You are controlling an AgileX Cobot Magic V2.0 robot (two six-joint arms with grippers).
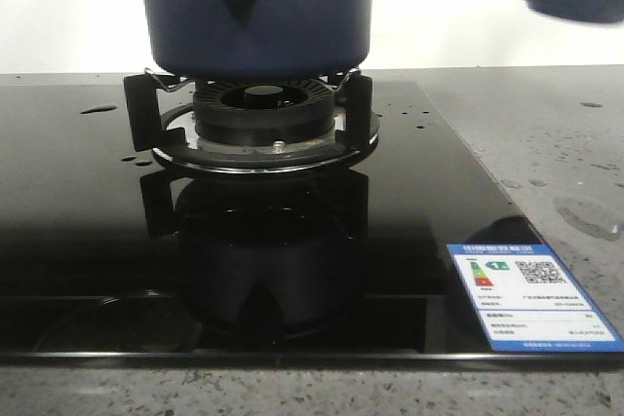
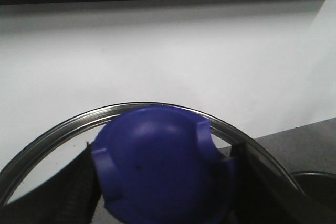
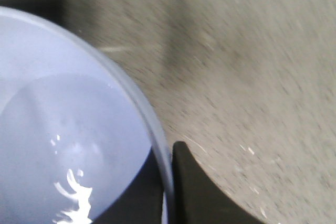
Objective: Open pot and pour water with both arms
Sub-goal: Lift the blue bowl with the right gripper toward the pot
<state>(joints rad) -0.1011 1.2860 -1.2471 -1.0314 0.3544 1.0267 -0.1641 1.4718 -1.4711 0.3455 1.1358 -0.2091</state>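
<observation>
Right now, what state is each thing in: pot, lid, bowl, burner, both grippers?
Dark navy-blue round pot: upright on the burner stand; top out of view.
Glass lid with blue knob: lifted, knob between the left gripper fingers.
Light blue bowl: holds water, rim pinched by the right gripper.
Black gas burner: no flame visible.
Black glass cooktop: spotted with droplets.

A pale blue bowl (image 3: pixel 63 145) with water glinting inside was seen, its rim pinched between the right gripper (image 3: pixel 167 182) fingers (image 3: pixel 197 190), one dark finger outside the rim, one inside. Beneath, a speckled grey countertop (image 3: pixel 252 77) was blurred; a dark corner showed.
</observation>
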